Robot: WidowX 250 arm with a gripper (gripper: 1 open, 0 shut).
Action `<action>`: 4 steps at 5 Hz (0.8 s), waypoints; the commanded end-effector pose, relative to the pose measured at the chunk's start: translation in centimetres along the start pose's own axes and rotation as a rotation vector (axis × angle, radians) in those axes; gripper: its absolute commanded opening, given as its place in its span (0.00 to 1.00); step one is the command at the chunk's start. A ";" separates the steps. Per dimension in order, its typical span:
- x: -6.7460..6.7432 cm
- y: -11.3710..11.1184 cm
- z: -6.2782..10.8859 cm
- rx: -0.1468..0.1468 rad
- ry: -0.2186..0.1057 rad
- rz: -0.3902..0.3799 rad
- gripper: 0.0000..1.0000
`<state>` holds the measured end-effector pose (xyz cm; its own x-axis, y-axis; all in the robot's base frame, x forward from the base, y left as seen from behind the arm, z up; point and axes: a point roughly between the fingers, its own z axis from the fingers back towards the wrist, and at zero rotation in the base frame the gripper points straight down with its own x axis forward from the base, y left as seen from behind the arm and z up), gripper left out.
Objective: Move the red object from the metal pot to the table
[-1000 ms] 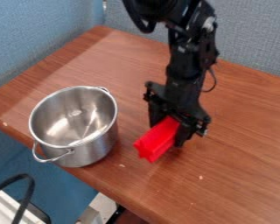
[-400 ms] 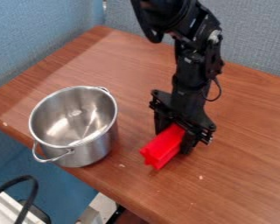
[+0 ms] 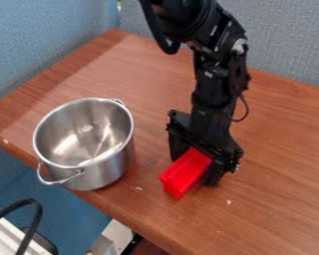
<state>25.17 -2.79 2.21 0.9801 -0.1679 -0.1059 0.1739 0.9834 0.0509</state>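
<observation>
The red object (image 3: pixel 183 177) is held in my gripper just over the wooden table (image 3: pixel 109 70) near its front edge, to the right of the metal pot (image 3: pixel 85 141). The pot stands upright and holds nothing. My gripper (image 3: pixel 203 161) points straight down over the block's far end. It is closed on the block, with one black finger on each side. The far end of the block is partly hidden by the fingers.
The table's front edge runs just below the red block and the pot. A black cable (image 3: pixel 9 221) hangs below the table at the lower left. A blue wall (image 3: pixel 43 30) stands behind the table.
The jaws still hold the red block. The hand has moved down toward the table.
</observation>
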 end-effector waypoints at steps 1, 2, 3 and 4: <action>-0.6 0.3 1.3 -0.007 -0.046 -0.002 0.00; -1.1 0.4 1.4 -0.001 -0.050 0.022 0.00; -1.6 0.6 1.6 0.012 -0.050 0.041 0.00; -1.0 0.0 2.0 0.025 -0.051 0.069 0.00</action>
<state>23.48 -2.57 3.13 0.9900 -0.0966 -0.1026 0.1047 0.9916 0.0765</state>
